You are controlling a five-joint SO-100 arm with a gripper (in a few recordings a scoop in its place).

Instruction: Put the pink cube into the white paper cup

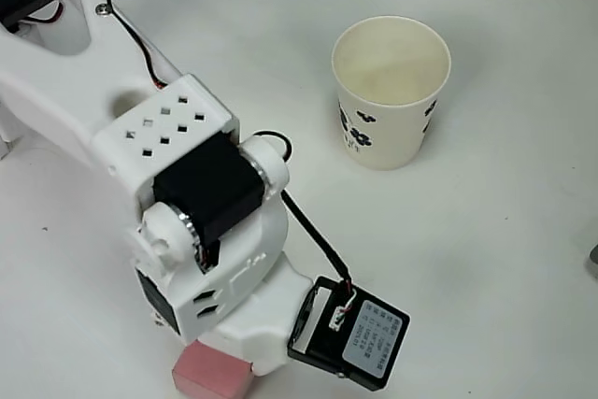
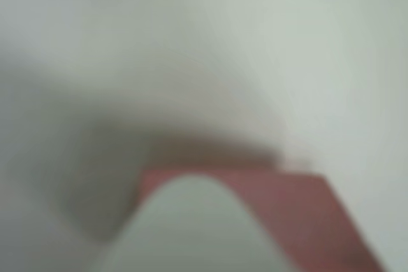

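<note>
The arm reaches down to the bottom edge of the overhead view, and the cube (image 1: 213, 373) lies there on the surface (image 1: 486, 259), just under the front of the arm, partly covered by the white housing. In the wrist view the cube (image 2: 299, 214) sits very close, below and a bit to the right, with one pale finger (image 2: 197, 234) in front of it; this picture is much blurred. The jaws (image 1: 245, 360) are hidden under the arm body, so I cannot tell if they are spread or already pressing the cube. The cup (image 1: 391, 91) stands upright with its mouth open, well apart from the cube, toward the upper right in the overhead view. Between them the surface is bare, so I judge that nothing blocks the way. The black motor (image 1: 350, 329) hangs beside the cube.
</note>
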